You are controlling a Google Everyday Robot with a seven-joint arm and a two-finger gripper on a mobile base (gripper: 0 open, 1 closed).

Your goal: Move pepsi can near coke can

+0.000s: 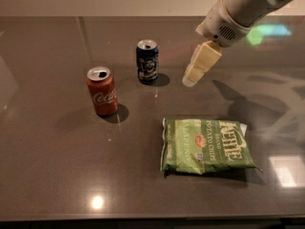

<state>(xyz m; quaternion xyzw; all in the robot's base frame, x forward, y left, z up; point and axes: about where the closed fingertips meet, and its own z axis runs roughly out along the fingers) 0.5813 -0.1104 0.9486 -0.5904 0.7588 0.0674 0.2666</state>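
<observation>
The pepsi can (147, 61), dark blue with a silver top, stands upright on the dark table, left of centre at the back. The coke can (102, 91), red with white script, stands upright to its front left, a short gap away. My gripper (189, 79) hangs from the white arm at the upper right, above the table, to the right of the pepsi can and apart from it. It holds nothing that I can see.
A green bag of potato chips (206, 145) lies flat at the front right of the cans. The dark glossy table (47, 166) reaches to its front edge at the bottom of the view.
</observation>
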